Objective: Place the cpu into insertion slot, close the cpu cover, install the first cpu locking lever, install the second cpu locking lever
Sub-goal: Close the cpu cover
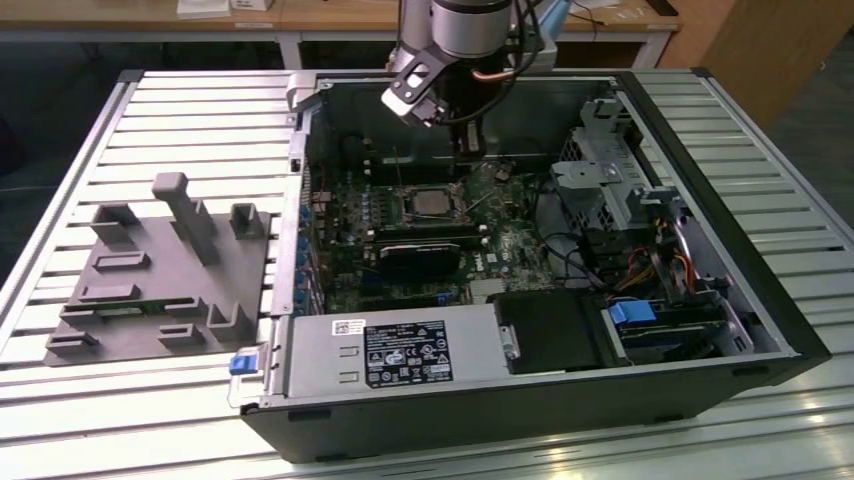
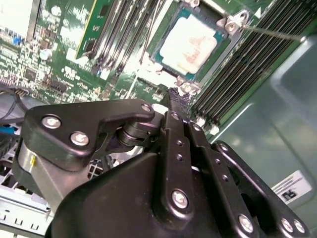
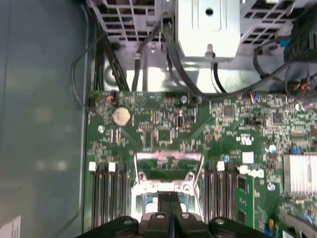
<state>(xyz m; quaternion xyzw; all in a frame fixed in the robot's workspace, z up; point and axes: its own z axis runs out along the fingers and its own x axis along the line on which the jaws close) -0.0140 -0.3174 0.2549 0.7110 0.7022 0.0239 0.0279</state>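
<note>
Hand [image 2: 174,94] is inside the open case [image 1: 534,420], hanging over the board [image 3: 163,124] right by the slot [image 2: 232,23]. Fingers are together with nothing between them; just a thin seam in the first wrist view. cpu [image 2: 190,42] sits flat in the slot, silver top up, hand not on it. Cover [image 3: 168,166] looks swung open, lying on the hand's side of the slot, board showing through its window. One thin lever [image 2: 272,32] runs out from a slot corner across the memory slots [image 2: 247,64]; cannot tell if it's latched. Cannot tell if the fingertips touch the slot frame. Case lies on its side on the slatted bench [image 1: 200,100], with a grey fixture [image 1: 160,270] beside it at the exterior view's left
</note>
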